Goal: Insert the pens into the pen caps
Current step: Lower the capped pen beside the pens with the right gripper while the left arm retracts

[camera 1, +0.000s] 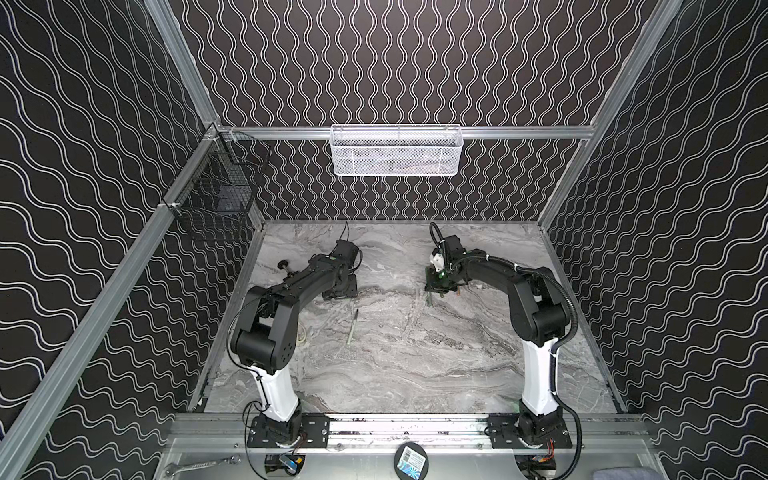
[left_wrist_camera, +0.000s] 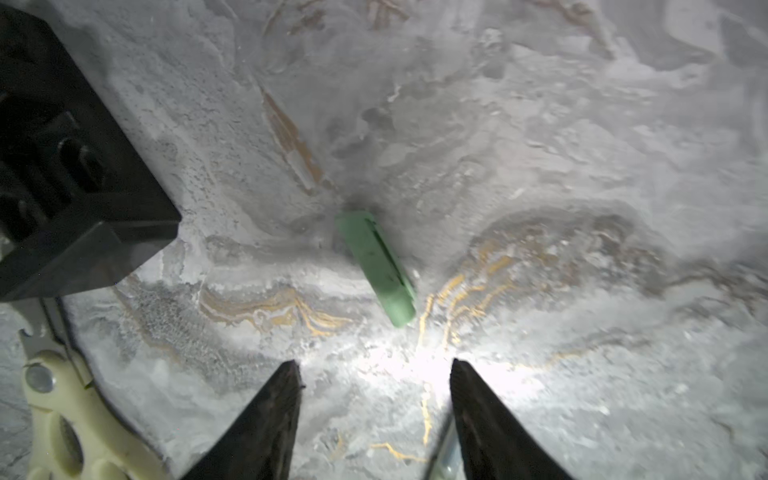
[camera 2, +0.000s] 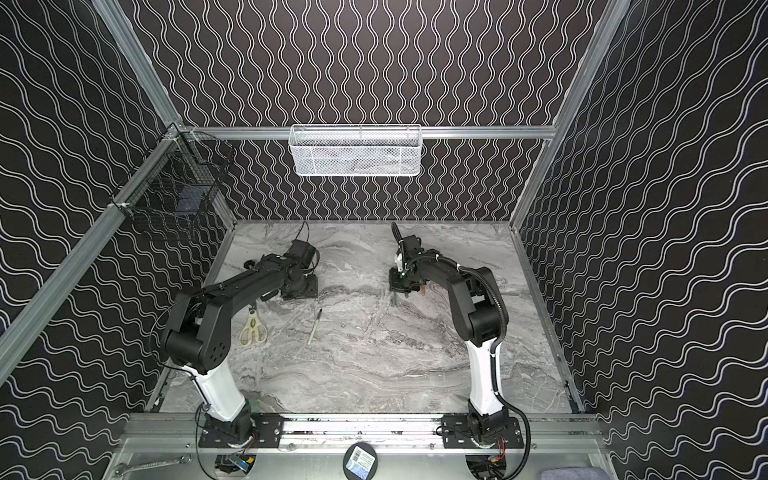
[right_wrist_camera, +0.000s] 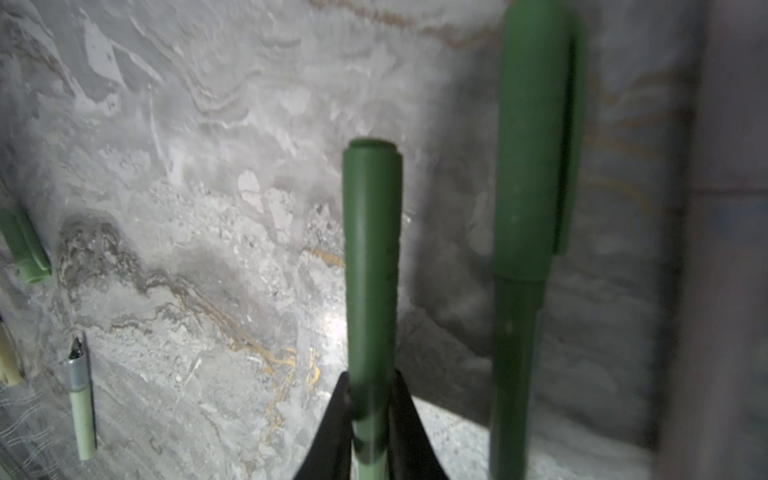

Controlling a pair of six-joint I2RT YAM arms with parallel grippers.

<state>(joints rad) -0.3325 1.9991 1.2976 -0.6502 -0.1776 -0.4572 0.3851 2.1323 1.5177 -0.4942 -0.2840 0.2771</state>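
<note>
Dark green capped pen (right_wrist_camera: 371,266) pinched in right jaws, second capped pen (right_wrist_camera: 528,208) just beside; pale green pen cap (left_wrist_camera: 376,268) on tabletop (left_wrist_camera: 582,208) before parted, empty left jaws; bare pen (camera 1: 353,326) at eight o'clock of right jaws.

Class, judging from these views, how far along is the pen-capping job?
Done: one dark green pen sits capped. In hand: the right gripper grips a second green pen, cap already on. Left: the pale green pen lies uncapped, and the open left gripper hovers over a pale green cap.
</note>
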